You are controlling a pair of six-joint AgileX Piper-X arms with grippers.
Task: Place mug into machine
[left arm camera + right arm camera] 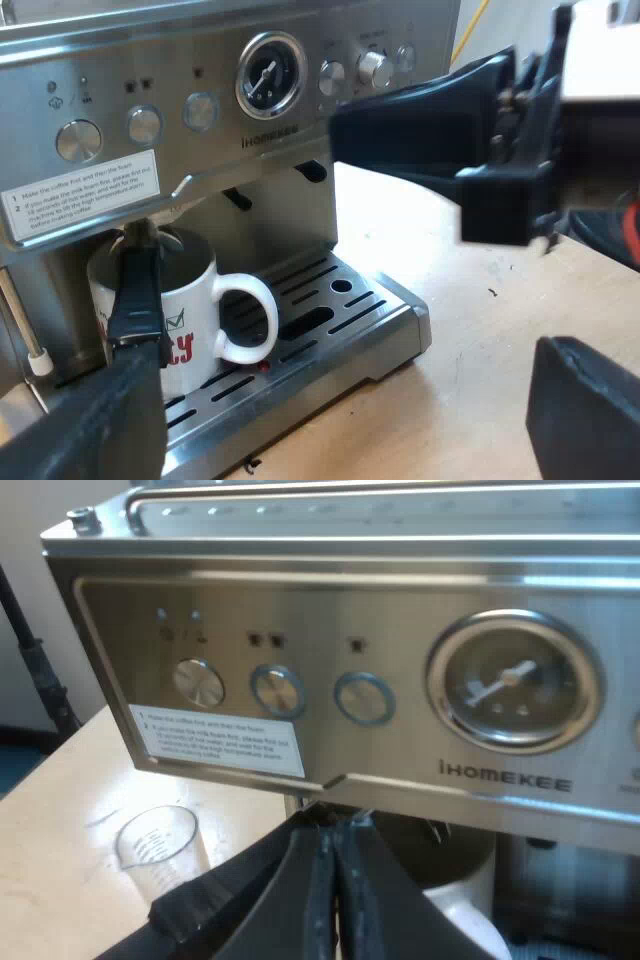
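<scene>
A white mug [195,320] with red lettering stands on the espresso machine's [150,70] slotted drip tray [350,310], under the brew head, its handle pointing out over the tray. The holder's dark handle [135,290] hangs in front of the mug. My left gripper [340,430] is open a short way back from the tray, with nothing between its fingers [585,410]. My right gripper [335,875] is shut and empty, its tips out in front of the machine, away from the mug. From the left wrist it appears as a black gripper [430,130] level with the machine's knobs.
A clear measuring glass [160,845] stands on the wooden table [60,810] beside the machine. The pressure gauge [515,685] and round buttons [277,690] sit on the steel panel. Bare tabletop [480,330] lies beyond the tray's corner.
</scene>
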